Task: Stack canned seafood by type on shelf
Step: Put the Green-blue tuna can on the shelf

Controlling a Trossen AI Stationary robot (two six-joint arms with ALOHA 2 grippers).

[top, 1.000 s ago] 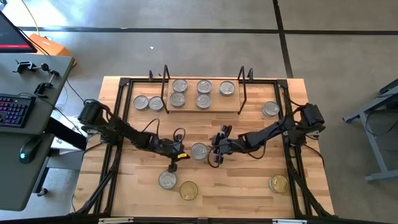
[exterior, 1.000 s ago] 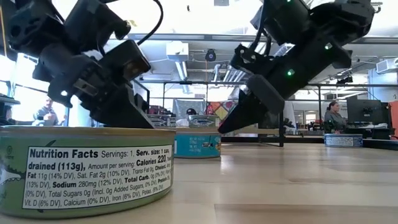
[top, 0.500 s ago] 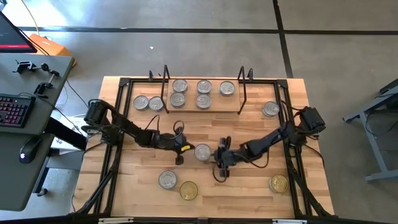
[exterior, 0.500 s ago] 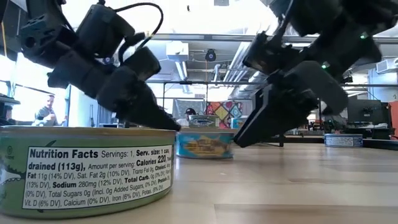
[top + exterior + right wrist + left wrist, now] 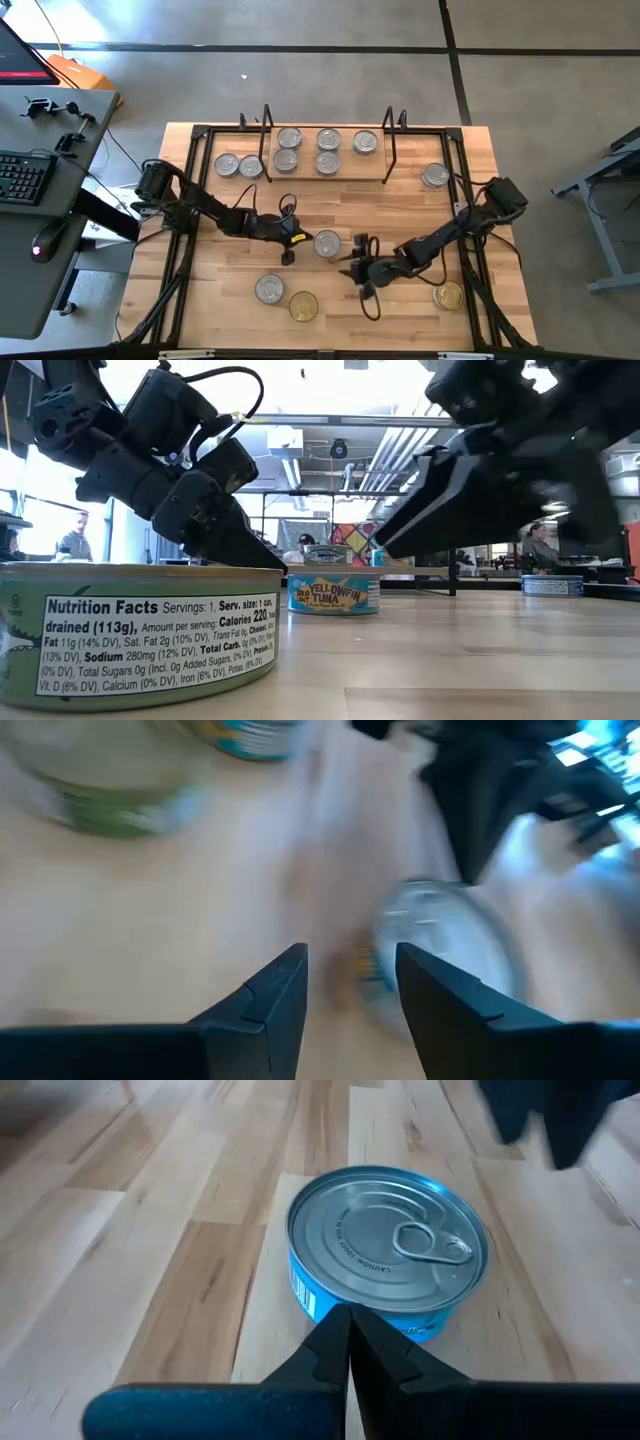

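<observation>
The right hand [image 5: 360, 272], fingers parted narrowly, is withdrawing from the blue tuna tin [image 5: 326, 243]; the left hand [image 5: 291, 240], fingers closed, is remaining beside it, leaving the tin unshelved.

Both arms are black and jointed, with thin black cables looping along them. The left gripper [image 5: 290, 246] carries a yellow patch behind its tapered fingers; the right gripper [image 5: 350, 982] has flat, angular black fingers.
</observation>
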